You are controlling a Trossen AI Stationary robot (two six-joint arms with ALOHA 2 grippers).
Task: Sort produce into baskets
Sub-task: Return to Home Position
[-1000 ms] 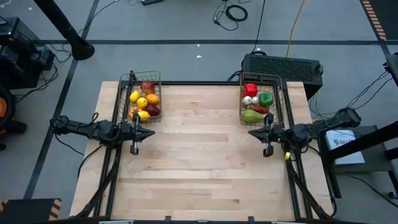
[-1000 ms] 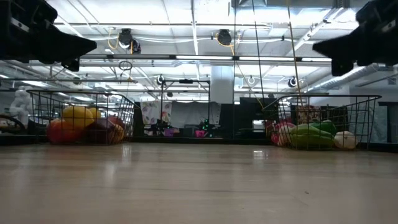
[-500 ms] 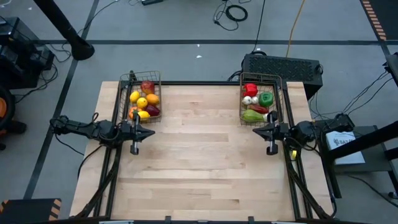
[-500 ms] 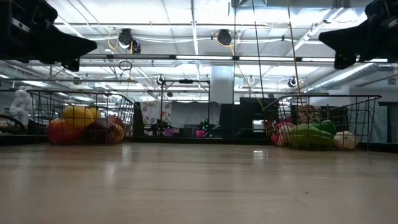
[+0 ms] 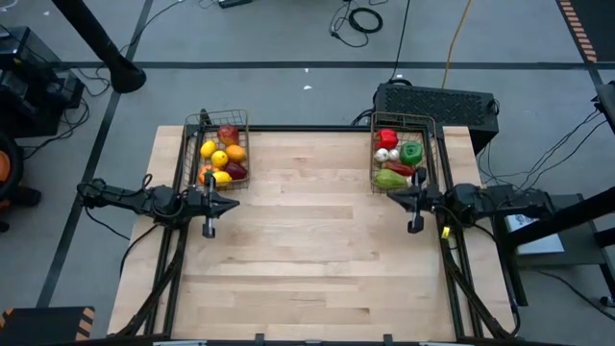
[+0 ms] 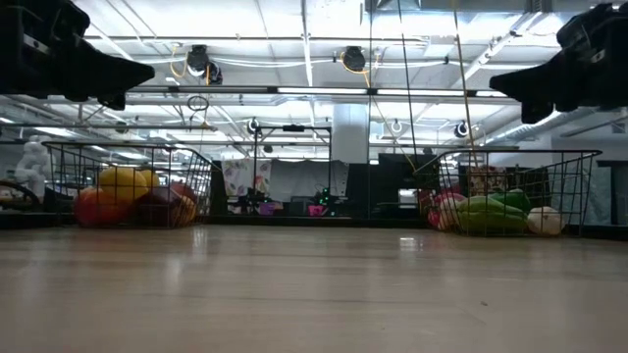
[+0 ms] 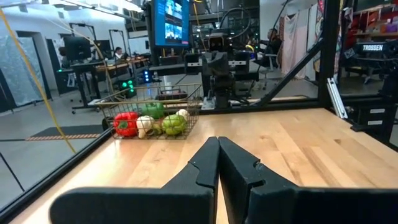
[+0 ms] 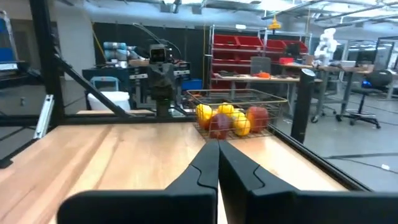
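We see the two baskets at the far edge of the desk (image 5: 307,259), the left basket (image 5: 219,114) in its far left corner and the right basket (image 5: 405,118) in its far right corner. The left basket holds yellow lemons (image 5: 220,160), an orange (image 5: 236,152), a red apple (image 5: 228,134) at its far end and a dark red piece (image 5: 236,170) toward its near end. The right basket holds a red pepper (image 5: 387,138) at its far end, white garlic (image 5: 382,154), a green pepper (image 5: 411,152) and a long green piece (image 5: 389,179) at its near end. All the produce we can make out lies inside these two baskets. The left pincer (image 5: 233,205) hangs above the desk by the left edge, just on the near side of the left basket, pointing across toward the right edge. Its wrist view shows the two fingers (image 7: 205,165) pressed together with nothing between them. The right pincer (image 5: 390,200) hangs by the right edge, just on the near side of the right basket, pointing back toward the left edge. Its fingers (image 8: 205,163) are likewise closed on nothing. In the low view both pincers sit well above the desk surface, touching neither basket.
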